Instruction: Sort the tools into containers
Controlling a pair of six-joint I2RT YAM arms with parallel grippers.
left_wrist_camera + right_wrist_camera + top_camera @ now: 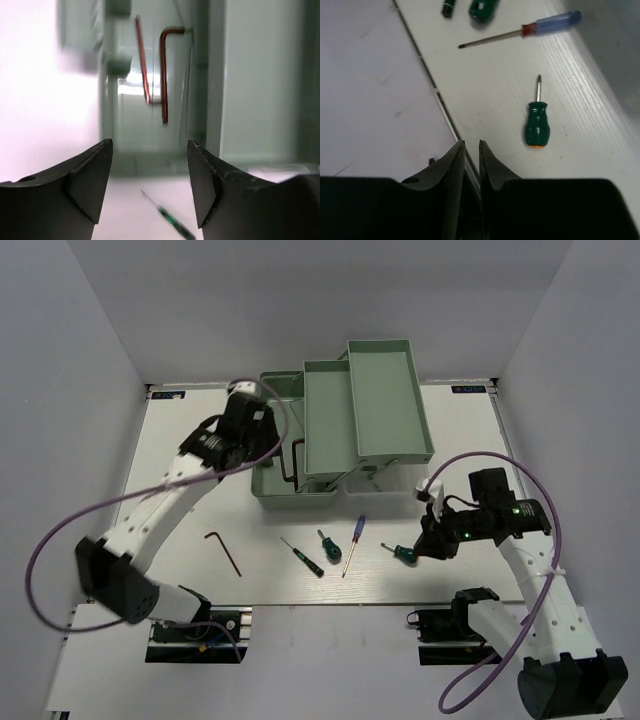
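Sage-green metal toolbox stands at the far middle of the white table, trays fanned open.
Left gripper hangs over the box's bottom compartment, fingers spread and empty, with two reddish-brown L-shaped hex keys lying inside. Right gripper, fingers drawn almost together on nothing, hovers near a stubby green-handled screwdriver. A slim blue-handled screwdriver, a second stubby green screwdriver, a thin green screwdriver and a dark L-shaped hex key lie before the box.

White table — toolbox, hex key, four screwdrivers
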